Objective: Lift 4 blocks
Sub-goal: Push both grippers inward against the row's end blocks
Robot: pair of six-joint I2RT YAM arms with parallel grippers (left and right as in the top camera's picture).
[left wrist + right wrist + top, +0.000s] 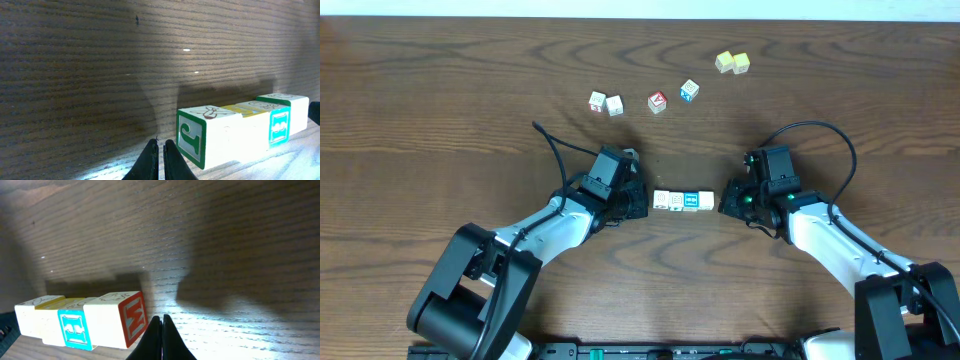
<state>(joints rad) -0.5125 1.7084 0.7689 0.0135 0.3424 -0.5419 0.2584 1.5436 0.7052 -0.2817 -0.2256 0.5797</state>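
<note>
- Here, the four blocks (682, 200) lie flat in one touching row at the centre of the table (440, 120).
- The left tool (642, 200) is fully closed and holds nothing, its tips just beside the green-lettered block (191, 141).
- The right tool (723, 203) is also closed and empty, just beside the red-lettered block (133, 317).
- A red-faced cube (657, 101) and a yellow pair (731, 62) sit toward the upper edge.

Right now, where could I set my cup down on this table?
Free: the wood left of the two white cubes, right of the yellow pair, and the band between those back cubes and the row of blocks. Crowded: where the left gripper and right gripper flank that row.
</note>
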